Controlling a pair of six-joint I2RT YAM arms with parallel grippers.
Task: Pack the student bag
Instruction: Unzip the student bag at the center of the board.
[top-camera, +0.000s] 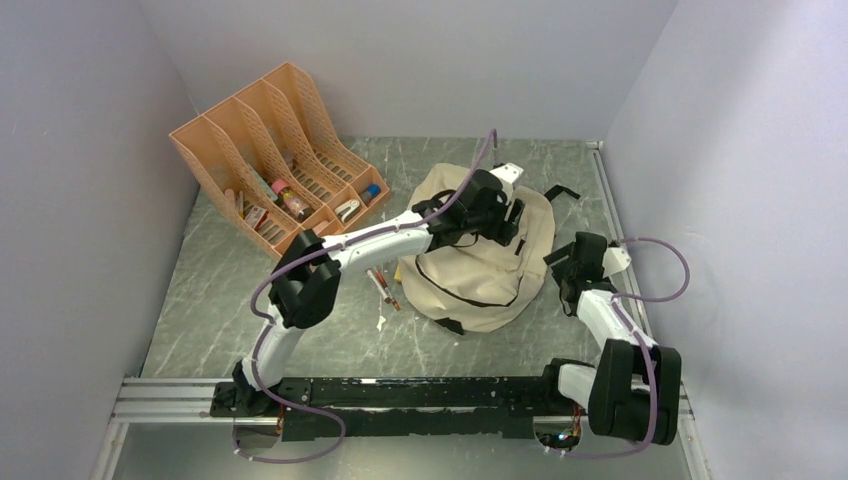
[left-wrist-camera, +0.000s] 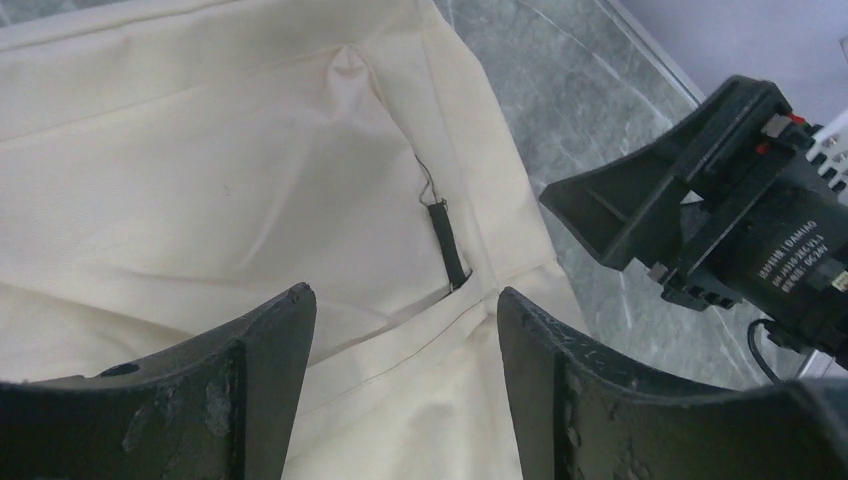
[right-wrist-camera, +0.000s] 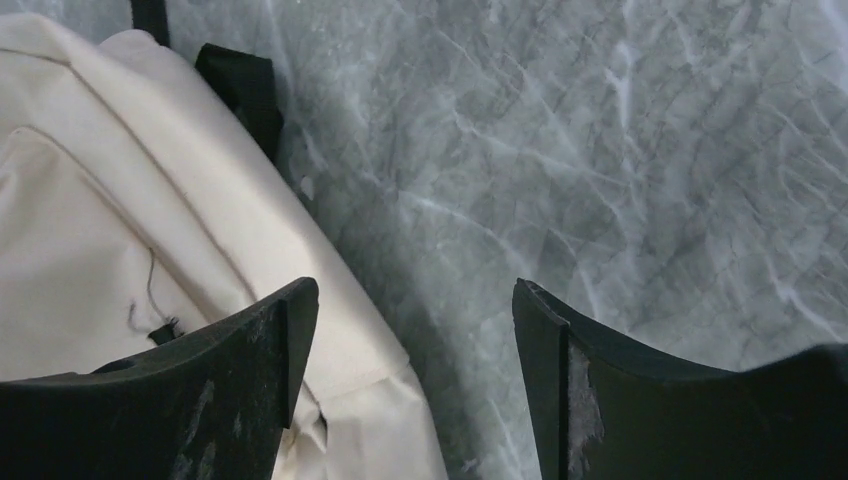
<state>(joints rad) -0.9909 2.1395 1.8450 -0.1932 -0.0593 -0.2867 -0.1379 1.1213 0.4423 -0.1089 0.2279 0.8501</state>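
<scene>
- Your backpack (top-camera: 480, 262) lies flat on the grey table (top-camera: 200, 310), to the right of the orange file rack (top-camera: 262, 150).
- Your left gripper (left-wrist-camera: 405, 300) hangs over the backpack's cream cloth, jaws spread, with a black zipper tab (left-wrist-camera: 447, 243) just ahead of the gap.
- Your right gripper (right-wrist-camera: 415, 292) sits just beside the backpack's edge, jaws spread over the table.

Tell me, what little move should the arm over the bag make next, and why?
Probably lower the left gripper onto the black zipper pull and close on it. Its jaws stand open and empty just above the student bag, the pull lies right ahead of them, and the bag looks zipped shut, so nothing can go in yet.
</scene>
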